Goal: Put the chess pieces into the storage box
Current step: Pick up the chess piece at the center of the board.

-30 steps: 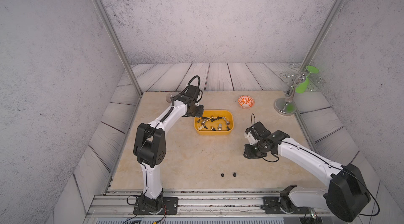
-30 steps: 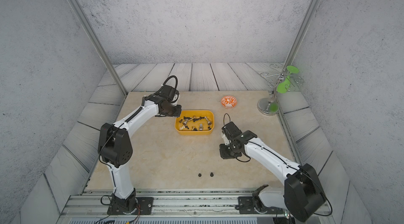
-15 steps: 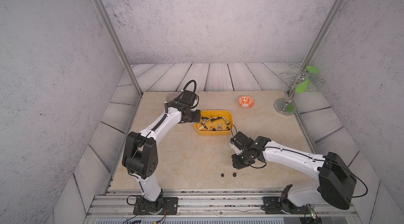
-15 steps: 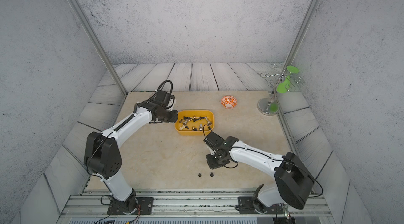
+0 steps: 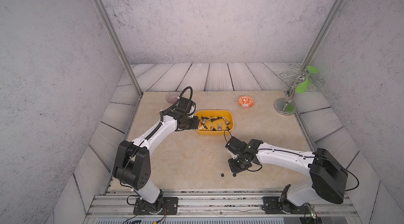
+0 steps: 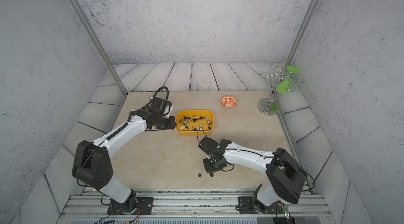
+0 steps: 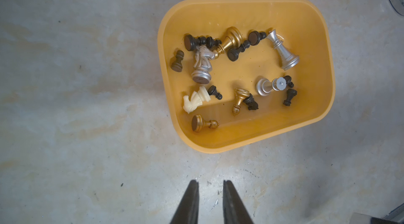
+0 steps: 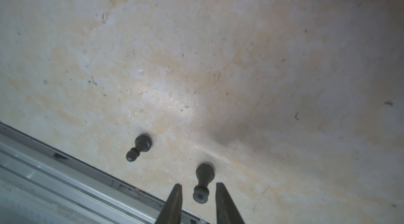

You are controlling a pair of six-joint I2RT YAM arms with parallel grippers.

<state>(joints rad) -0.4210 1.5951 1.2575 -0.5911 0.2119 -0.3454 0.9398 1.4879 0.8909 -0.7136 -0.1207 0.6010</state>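
Note:
The yellow-orange storage box sits mid-table and holds several chess pieces lying down, black, gold, silver and one cream. Two black chess pieces stand upright near the front edge. My right gripper points down over them, open, its fingers on either side of the right-hand piece with gaps on both sides. The other piece stands free beside it. My left gripper hovers at the box's left end, slightly open, with bare table between the fingers.
An orange-patterned bowl stands behind the box on the right, and a clear glass bowl is at the back left behind my left arm. A metal stand with green parts occupies the back right corner. The aluminium rail runs just past the two pieces.
My right arm has swung left and toward the front edge, coming down over the two black pieces. My left gripper has drifted forward along the box's left end.

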